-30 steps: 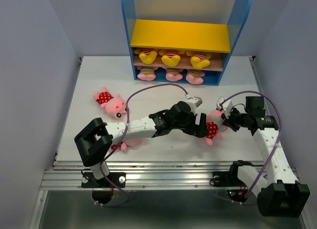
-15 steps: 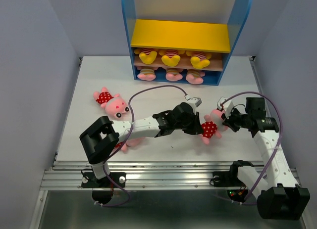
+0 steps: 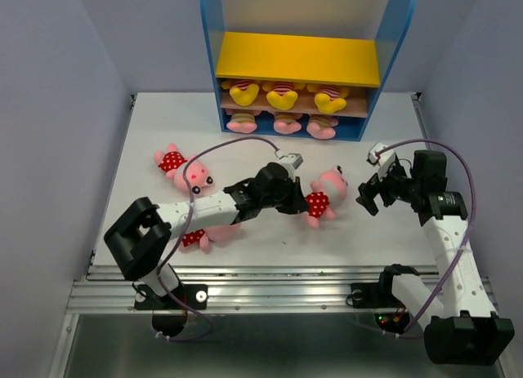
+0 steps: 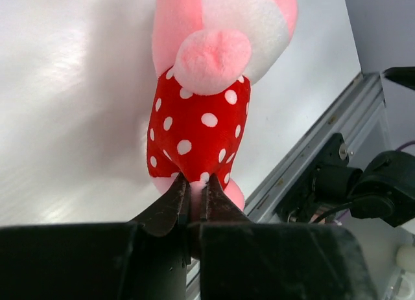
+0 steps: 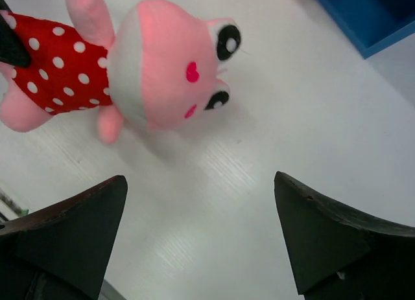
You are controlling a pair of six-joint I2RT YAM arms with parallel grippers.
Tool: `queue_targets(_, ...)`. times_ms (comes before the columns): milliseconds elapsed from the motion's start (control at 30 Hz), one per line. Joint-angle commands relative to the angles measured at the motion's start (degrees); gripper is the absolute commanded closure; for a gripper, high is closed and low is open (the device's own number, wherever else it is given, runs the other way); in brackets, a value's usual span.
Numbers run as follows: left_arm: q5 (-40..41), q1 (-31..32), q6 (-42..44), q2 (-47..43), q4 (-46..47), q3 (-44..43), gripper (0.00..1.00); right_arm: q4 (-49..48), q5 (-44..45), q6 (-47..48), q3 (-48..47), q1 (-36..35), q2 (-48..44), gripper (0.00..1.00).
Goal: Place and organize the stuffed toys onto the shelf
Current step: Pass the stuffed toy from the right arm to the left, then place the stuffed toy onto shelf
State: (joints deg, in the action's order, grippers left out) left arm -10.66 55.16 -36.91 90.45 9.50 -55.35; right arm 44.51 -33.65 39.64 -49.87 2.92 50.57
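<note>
A pink pig in a red white-dotted outfit point(image 3: 323, 194) is held up over mid-table. My left gripper point(image 3: 301, 201) is shut on its lower end. In the left wrist view the left gripper point(image 4: 194, 188) pinches pink plush just below the dotted outfit of the pig point(image 4: 201, 122). My right gripper point(image 3: 369, 194) stands open to the pig's right, apart from it. The right wrist view shows the right gripper point(image 5: 200, 178) wide open over bare table, the pig point(image 5: 162, 73) beyond its tips. The shelf point(image 3: 298, 60) stands at the back, yellow bears point(image 3: 282, 95) on its brown board, pink pigs point(image 3: 286, 123) on its base.
Another red-dotted pig point(image 3: 184, 170) lies at the table's left. A third point(image 3: 196, 237) pokes out from under my left arm near the front edge. The shelf's yellow top board carries nothing. The metal rail point(image 3: 278, 288) runs along the near edge.
My right gripper opened, let go of the pig and rose a little. My left gripper shut on the pig's lower end and pulled it leftward.
</note>
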Motion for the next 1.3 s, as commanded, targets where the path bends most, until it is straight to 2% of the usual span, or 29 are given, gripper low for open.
queue_targets(0, 0.1, -5.0, 4.6, -9.1, 1.9, 1.6, 1.0, -9.0, -0.2, -12.5, -5.4, -0.3, 0.5, 0.0)
queue_targets(167, -1.8, -10.8, 9.5, -16.9, -1.0, 0.6, 1.0, -15.9, -2.8, -18.6, -1.0, -0.3, 2.5, 0.0)
queue_targets(300, -4.3, -16.5, 12.1, -18.5, -5.2, -4.9, 1.0, -20.2, -6.2, -23.7, 3.2, -0.3, 4.0, 0.0)
queue_targets(400, -8.3, -20.2, 11.9, -18.1, -5.1, -8.4, 1.0, -21.3, -7.4, -24.0, 4.1, -0.3, 3.8, 0.0)
queue_targets(567, -12.9, -28.4, 8.6, -14.6, -1.8, -15.1, 1.0, -21.4, -8.2, -23.6, 6.1, -0.3, 2.6, 0.0)
queue_targets(800, -10.4, -35.7, -1.9, -7.7, 8.4, -19.3, 1.0, -21.2, -7.1, -23.0, 6.4, -0.3, 1.7, 0.0)
queue_targets(867, -10.3, -36.9, -3.3, -5.3, 9.0, -21.2, 1.0, -21.2, -6.8, -22.9, 6.6, -0.3, 1.6, 0.0)
queue_targets(1100, -12.0, -39.9, -5.4, 4.8, 6.7, -35.5, 1.0, -21.2, -6.6, -22.8, 6.9, -0.3, 0.9, 0.0)
queue_targets(1267, -13.3, -41.5, -9.1, 9.6, 6.7, -41.0, 1.0, -21.2, -6.5, -22.6, 7.0, -0.3, 1.0, 0.0)
